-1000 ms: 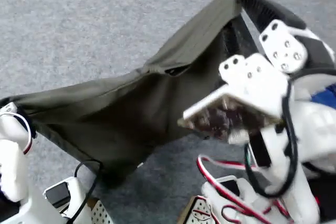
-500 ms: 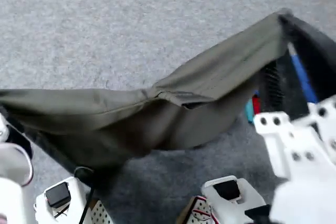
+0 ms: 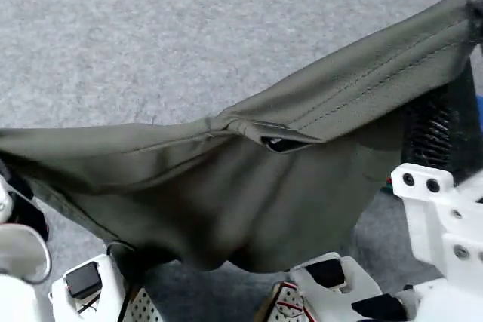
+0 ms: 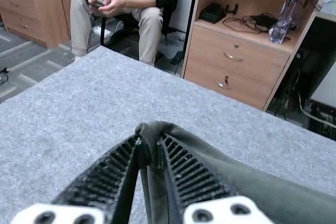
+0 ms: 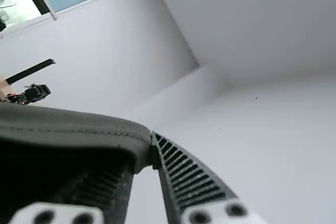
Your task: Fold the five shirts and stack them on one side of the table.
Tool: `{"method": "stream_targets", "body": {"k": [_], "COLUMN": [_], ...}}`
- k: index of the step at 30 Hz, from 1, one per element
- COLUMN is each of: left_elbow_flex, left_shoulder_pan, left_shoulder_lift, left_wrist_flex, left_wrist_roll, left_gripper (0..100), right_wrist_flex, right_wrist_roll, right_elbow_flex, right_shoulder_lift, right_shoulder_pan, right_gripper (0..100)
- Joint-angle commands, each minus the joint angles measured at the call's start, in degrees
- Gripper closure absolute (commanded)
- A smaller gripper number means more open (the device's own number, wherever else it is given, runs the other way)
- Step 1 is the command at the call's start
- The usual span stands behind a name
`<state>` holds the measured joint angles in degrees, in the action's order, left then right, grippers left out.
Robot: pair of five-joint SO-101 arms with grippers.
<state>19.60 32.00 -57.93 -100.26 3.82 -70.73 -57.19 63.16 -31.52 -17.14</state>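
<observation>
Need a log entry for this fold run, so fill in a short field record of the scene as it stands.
item: olive shirt
shirt state: unfolded, stretched between the two arms, middle sagging
collar: midway along the upper edge
left gripper: shut on a pinch of the shirt's edge
right gripper: shut on the shirt's hem, camera tilted up at the ceiling
surface: grey table
fold progress: no fold made in this shirt
</observation>
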Motion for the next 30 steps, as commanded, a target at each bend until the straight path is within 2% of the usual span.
{"method": "stream_targets", "body": {"k": [1,4,8,11,14,17,20,24,30], "left_elbow_flex": [-1.7,-7.7,-21.0,-32.1,-40.8,-46.2,-49.0,-49.1,-49.6], "left_shoulder_pan": [-0.5,-0.5,-0.3,-0.5,-0.6,-0.6,-0.9,-4.7,-9.4], "left_shoulder_lift": [-0.9,-0.9,-0.8,0.7,5.0,11.4,18.2,25.0,29.8], "left_wrist_flex": [-0.4,2.2,15.2,29.7,44.6,62.1,74.9,77.8,77.7], "left_wrist_roll": [0.4,0.4,0.2,-1.0,-7.0,-13.2,-17.6,-17.8,-14.0], "left_gripper": [98,98,98,98,98,98,98,98,98], "right_wrist_flex": [0.1,0.3,5.9,12.4,20.7,31.7,42.7,50.2,50.7], "right_wrist_roll": [-0.6,-0.6,-0.4,-0.3,-0.3,-0.3,-0.3,-0.2,6.9], "right_elbow_flex": [-2.9,-7.6,-19.0,-29.8,-41.2,-53.1,-62.6,-67.6,-61.7], "right_shoulder_lift": [0.8,0.9,0.9,0.9,0.9,1.0,2.6,6.5,16.2], "right_shoulder_pan": [-0.5,-0.6,-0.6,-0.6,-0.6,-0.5,-0.5,-0.5,-0.4], "right_gripper": [99.4,99.4,99.4,99.4,99.4,99.4,99.4,99.4,99.4]}}
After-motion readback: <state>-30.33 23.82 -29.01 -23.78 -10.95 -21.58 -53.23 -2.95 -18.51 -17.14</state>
